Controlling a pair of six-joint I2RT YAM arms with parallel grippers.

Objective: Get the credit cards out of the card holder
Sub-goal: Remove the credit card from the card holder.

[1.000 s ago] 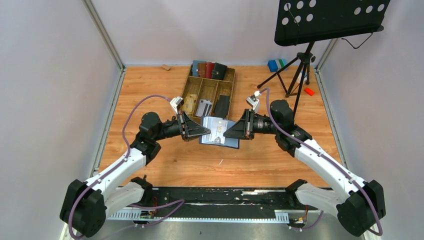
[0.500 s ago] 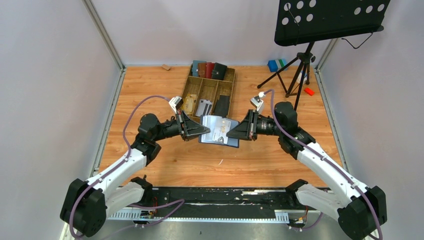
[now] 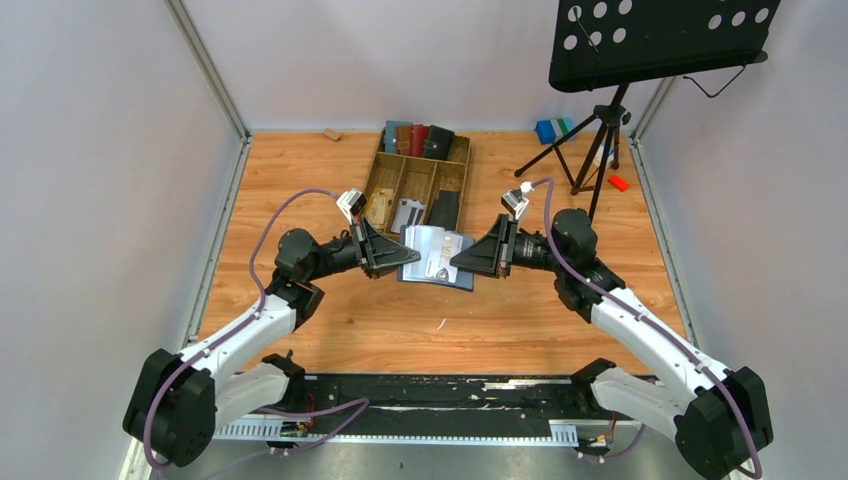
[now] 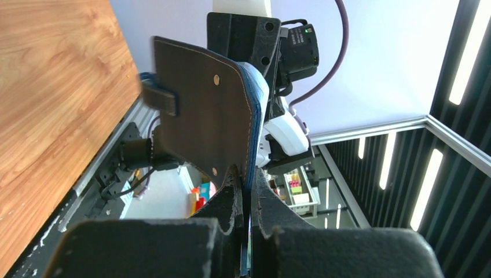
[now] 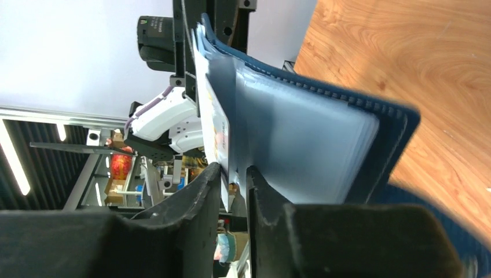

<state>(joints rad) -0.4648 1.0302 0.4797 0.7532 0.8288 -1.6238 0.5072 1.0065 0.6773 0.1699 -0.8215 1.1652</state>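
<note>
Navy-blue bifold card holder [image 3: 431, 281], open, held over the centre of the wooden worktop [image 3: 500, 320]. Jaws of left gripper [image 3: 412, 259] clenched on its cover; jaws of right gripper [image 3: 455, 264] grasping a white printed credit card [image 3: 441, 256].

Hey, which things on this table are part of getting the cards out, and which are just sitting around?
In the job: card holder, credit cards inside it, left pincer, right pincer.
Lying about: wooden tray, spare holders, music stand, blue block, red piece.
</note>
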